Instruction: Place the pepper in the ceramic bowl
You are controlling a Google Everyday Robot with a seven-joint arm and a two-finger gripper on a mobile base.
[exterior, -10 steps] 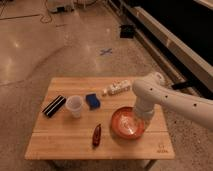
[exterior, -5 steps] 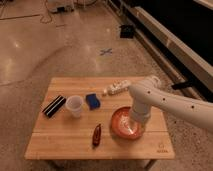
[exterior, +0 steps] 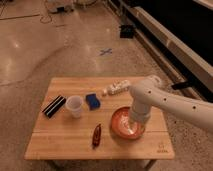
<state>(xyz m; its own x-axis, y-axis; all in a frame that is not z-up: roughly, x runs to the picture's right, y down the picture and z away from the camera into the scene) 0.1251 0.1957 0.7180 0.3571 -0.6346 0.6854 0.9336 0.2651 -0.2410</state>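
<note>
The pepper (exterior: pixel 96 135), a small dark red chili shape, lies on the wooden table (exterior: pixel 60 142) near its front edge, just left of the ceramic bowl. The ceramic bowl (exterior: pixel 117 128) is wide, shallow and orange-red, and stands at the front right of the table. My white arm reaches in from the right and bends down, so the gripper (exterior: pixel 134 121) hangs over the bowl's inside and hides part of it. The gripper is apart from the pepper, a short way to its right. It seems to hold something that I can't make out.
A translucent white cup (exterior: pixel 74 106) stands left of centre. A blue block (exterior: pixel 92 101) lies beside it, and a black bar (exterior: pixel 53 106) lies further left. A small white object (exterior: pixel 116 88) rests near the table's back edge. Shiny floor surrounds the table.
The arm has swung a little to the left over the bowl. The pepper and the other objects have not moved.
</note>
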